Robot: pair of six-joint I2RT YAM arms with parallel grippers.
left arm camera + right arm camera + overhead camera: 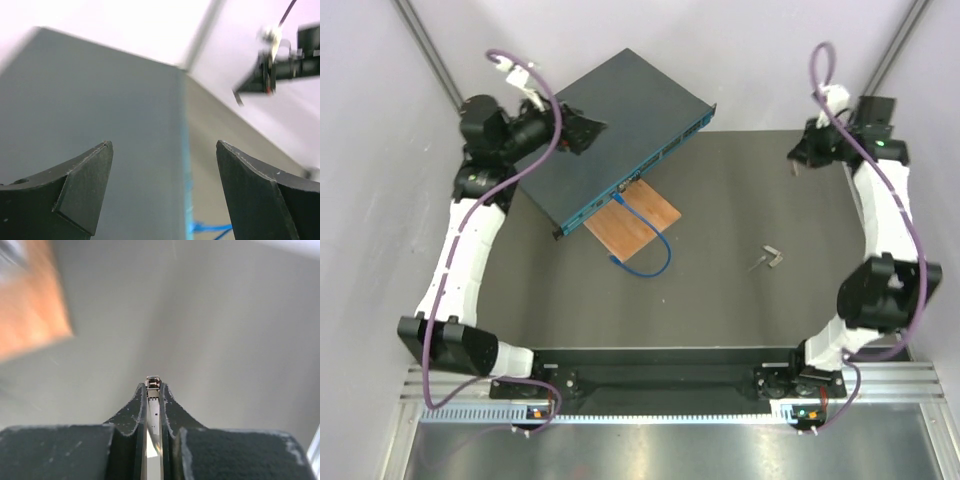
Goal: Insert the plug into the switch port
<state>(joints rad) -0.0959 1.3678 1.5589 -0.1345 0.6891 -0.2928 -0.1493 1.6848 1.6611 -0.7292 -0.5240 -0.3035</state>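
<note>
The switch (620,125) lies at the table's far-left corner, the plug (618,197) at its ports. My left gripper (586,132) hovers over it wide open and empty; my right gripper (153,388) is pinched closed. A bump could unseat the plug.

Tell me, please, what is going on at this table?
Two arms are set on plugging into the switch. The left end effector hangs open over the switch's top. The right end effector, far from the ports, is shut on a small silvery piece. A blue cable runs from the port face across the wooden board.
</note>
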